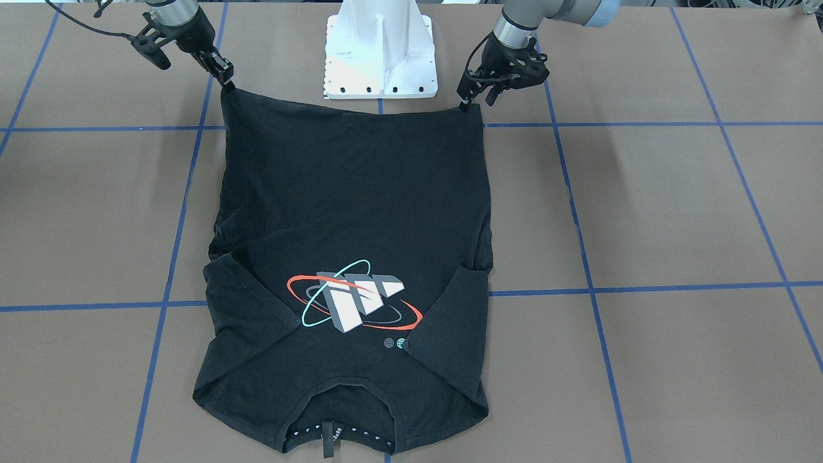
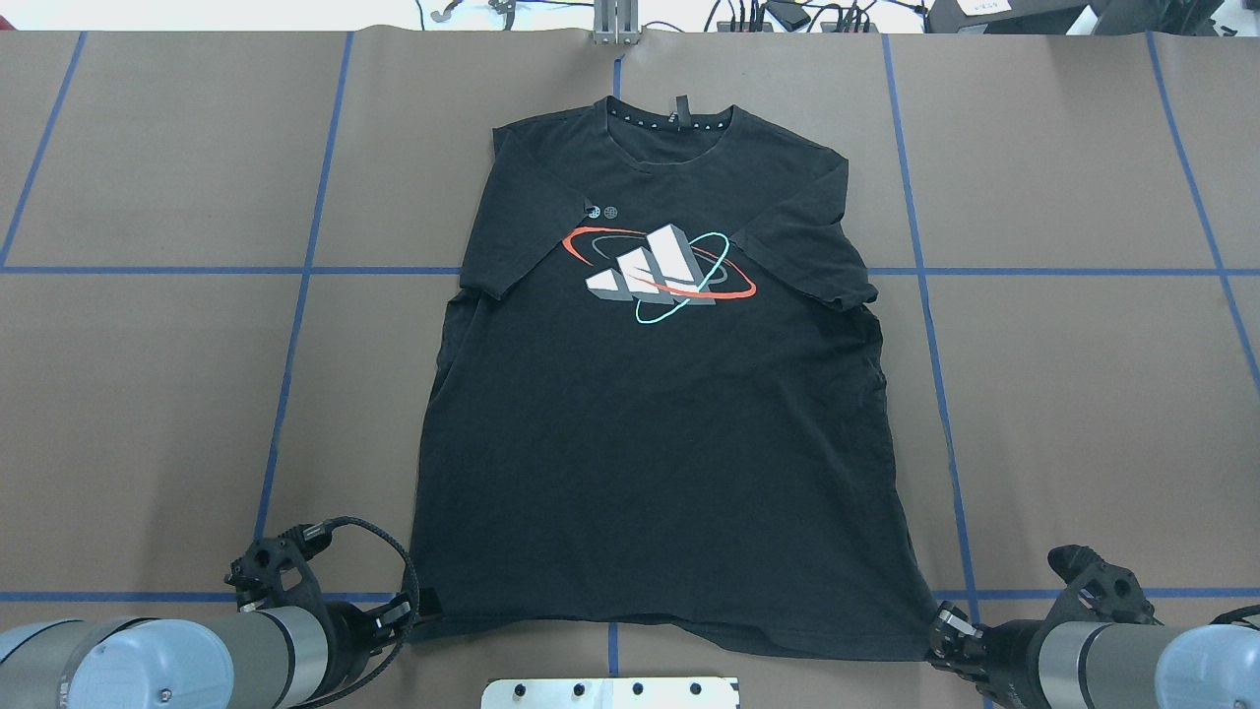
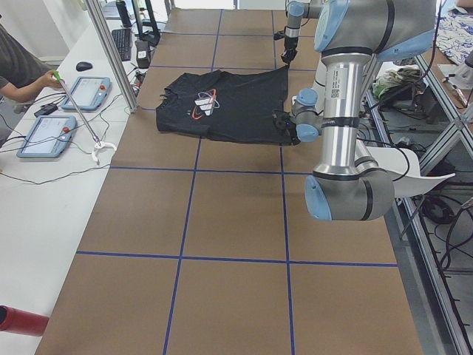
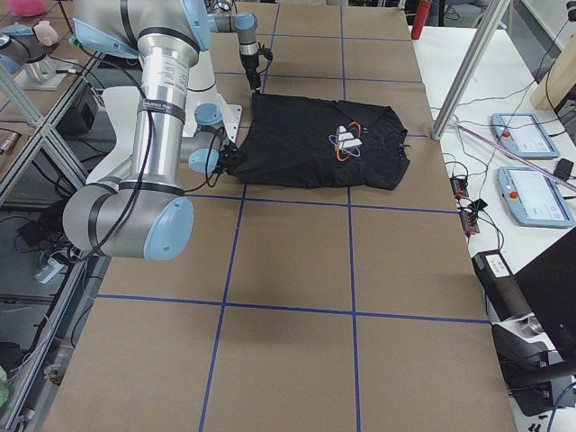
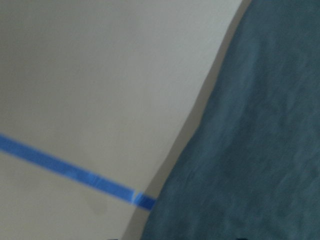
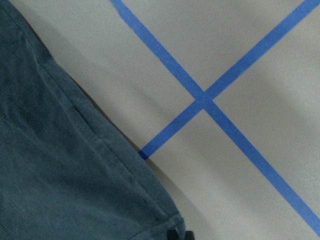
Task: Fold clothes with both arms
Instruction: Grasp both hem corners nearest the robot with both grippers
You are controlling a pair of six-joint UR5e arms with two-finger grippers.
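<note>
The black t-shirt point(image 1: 353, 212) lies flat and print up on the brown table, its orange, teal and white logo point(image 2: 660, 271) showing. Its collar point(image 2: 669, 123) is on the far side from the robot and both sleeves are tucked slightly inward. My left gripper point(image 1: 465, 100) is closing on the hem corner at the robot's left, which the overhead view also shows under the left gripper point(image 2: 421, 603). My right gripper point(image 1: 225, 78) pinches the other hem corner, seen again at the right gripper point(image 2: 943, 630). Both corners look slightly raised. The wrist views show dark cloth point(image 5: 250, 150) beside the table top and its blue tape.
The white mounting base point(image 1: 379, 58) stands just behind the hem, between the two grippers. Blue tape lines point(image 2: 305, 295) grid the table. On a side bench lie tablets point(image 3: 81, 92), and a person's hand point(image 3: 50, 76) holds a grabber stick beside a metal post point(image 3: 111, 52).
</note>
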